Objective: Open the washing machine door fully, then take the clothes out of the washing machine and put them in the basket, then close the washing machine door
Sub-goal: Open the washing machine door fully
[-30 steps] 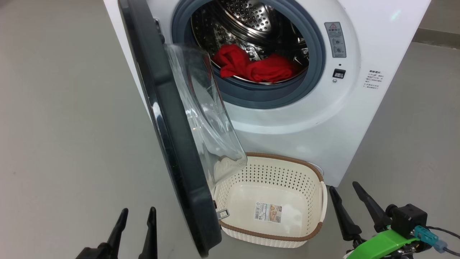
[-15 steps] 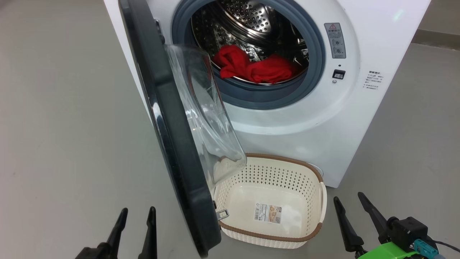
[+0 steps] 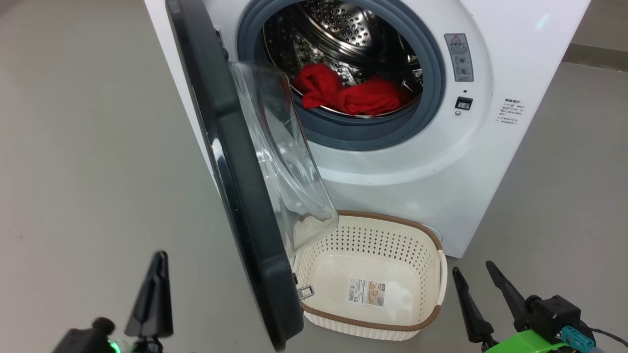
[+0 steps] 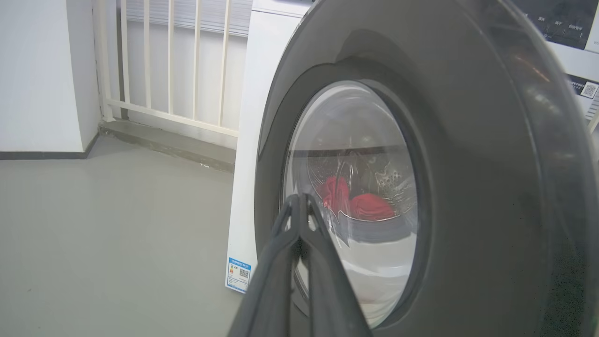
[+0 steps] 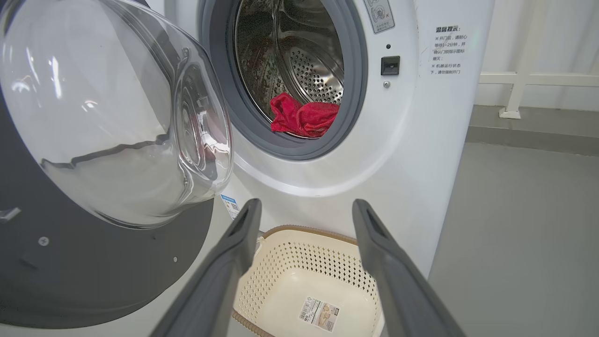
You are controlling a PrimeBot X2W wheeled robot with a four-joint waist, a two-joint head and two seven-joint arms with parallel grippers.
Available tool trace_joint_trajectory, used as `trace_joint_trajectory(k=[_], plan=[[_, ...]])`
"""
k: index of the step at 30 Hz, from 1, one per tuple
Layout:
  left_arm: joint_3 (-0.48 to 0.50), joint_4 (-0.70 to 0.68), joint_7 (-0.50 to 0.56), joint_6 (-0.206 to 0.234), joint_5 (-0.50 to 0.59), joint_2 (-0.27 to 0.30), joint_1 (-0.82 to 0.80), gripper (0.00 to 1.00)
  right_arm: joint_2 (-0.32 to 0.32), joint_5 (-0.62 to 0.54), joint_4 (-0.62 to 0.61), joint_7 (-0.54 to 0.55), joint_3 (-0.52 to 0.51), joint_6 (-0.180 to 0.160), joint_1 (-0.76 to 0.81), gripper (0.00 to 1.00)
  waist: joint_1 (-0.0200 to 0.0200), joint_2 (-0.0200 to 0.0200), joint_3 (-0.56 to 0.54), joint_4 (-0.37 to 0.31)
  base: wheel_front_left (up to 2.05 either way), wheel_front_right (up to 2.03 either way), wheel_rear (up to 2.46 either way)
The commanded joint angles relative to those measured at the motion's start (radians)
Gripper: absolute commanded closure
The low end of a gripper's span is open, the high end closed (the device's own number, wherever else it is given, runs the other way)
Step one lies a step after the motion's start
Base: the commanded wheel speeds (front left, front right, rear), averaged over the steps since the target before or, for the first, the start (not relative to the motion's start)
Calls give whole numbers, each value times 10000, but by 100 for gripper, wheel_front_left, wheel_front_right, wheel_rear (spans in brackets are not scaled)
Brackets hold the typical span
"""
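The white washing machine (image 3: 490,147) stands ahead. The washing machine door (image 3: 235,171) is swung out, its black edge towards me and its clear window (image 3: 284,157) bulging right, over the basket's left end. Red clothes (image 3: 353,93) lie in the steel drum, also visible in the right wrist view (image 5: 302,117) and through the door glass (image 4: 360,206). The cream basket (image 3: 392,218) sits on the floor below the opening, holding no clothes. My left gripper (image 3: 159,257) is shut on nothing, left of the door and facing its outer side (image 4: 468,187). My right gripper (image 3: 471,268) is open, right of the basket (image 5: 304,230).
Grey floor spreads to both sides of the machine. A white railing (image 4: 173,61) on a low kerb runs behind it, with a white wall (image 4: 37,70) at the far left. Another stretch of railing (image 5: 514,79) stands behind the machine's right side.
My left gripper has closed its two fingers together and turned. The right gripper has hardly moved. Door, clothes and basket have not moved.
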Motion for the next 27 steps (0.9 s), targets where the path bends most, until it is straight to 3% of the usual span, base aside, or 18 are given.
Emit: trace_joint_trajectory(k=[1,7,15,22,27], plan=[[436,-772,-122,30,-58,72,-405,100,-66,-75,-287,-133,162,65,-115,0,0,0,-6,13,0,0,0],[133,-3121,-122,101,141,72,-644,100,-53,-39,-337,-133,254,65,-110,0,0,0,-12,22,0,0,0],[-2168,-4381,-122,-43,115,72,-480,100,-65,-25,-402,-133,324,65,-127,0,0,0,-5,-23,0,0,0],[-3990,-2632,-122,-421,-761,72,-16,100,-46,5,-395,-133,391,65,-165,0,0,0,48,-73,0,0,0],[-4254,-899,-122,-501,-1454,72,-135,100,-36,26,-362,-133,476,65,-185,0,0,0,57,-108,0,0,0]])
